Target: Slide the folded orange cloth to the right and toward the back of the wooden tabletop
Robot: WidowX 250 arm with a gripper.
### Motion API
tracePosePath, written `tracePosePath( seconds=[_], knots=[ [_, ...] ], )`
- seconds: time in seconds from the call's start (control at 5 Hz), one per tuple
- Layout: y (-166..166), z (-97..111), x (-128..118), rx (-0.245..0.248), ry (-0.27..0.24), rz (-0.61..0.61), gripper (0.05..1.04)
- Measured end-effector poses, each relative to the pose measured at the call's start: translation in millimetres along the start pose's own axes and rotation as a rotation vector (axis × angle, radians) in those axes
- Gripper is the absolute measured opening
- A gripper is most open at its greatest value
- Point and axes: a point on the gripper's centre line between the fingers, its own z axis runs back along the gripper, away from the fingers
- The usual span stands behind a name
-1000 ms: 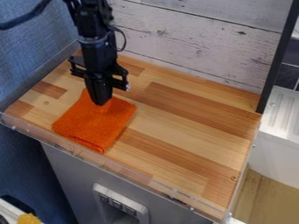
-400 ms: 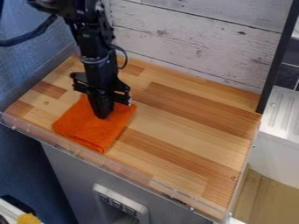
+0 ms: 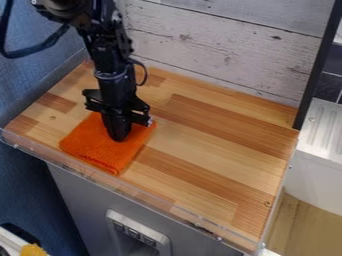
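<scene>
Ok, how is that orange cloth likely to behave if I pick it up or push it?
The orange cloth looks soft and textured, so it would probably hang floppy. Its near corner seems layered, so a fold could open on lifting. Lying flat under the gripper, it would likely wrinkle rather than tip if pushed.

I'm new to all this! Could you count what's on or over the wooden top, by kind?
Cloths: 1, the folded orange cloth lying on the wooden top
Robot arms: 1, the black arm, its gripper down at the cloth
Total: 2
</scene>
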Motion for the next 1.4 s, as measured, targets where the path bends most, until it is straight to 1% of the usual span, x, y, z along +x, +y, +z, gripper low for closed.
tracePosePath(
  seconds=[0.2,0.6,1.2,1.4],
  knots=[
    [-0.1,-0.8,5.0,-0.006,0.016,0.002,0.059],
    [-17.3,2.0,33.6,-0.006,0.024,-0.027,0.059],
    [-48.6,-0.9,73.7,0.001,0.002,-0.061,0.059],
    [-52.9,-1.8,78.6,-0.002,-0.005,-0.060,0.083]
  ],
)
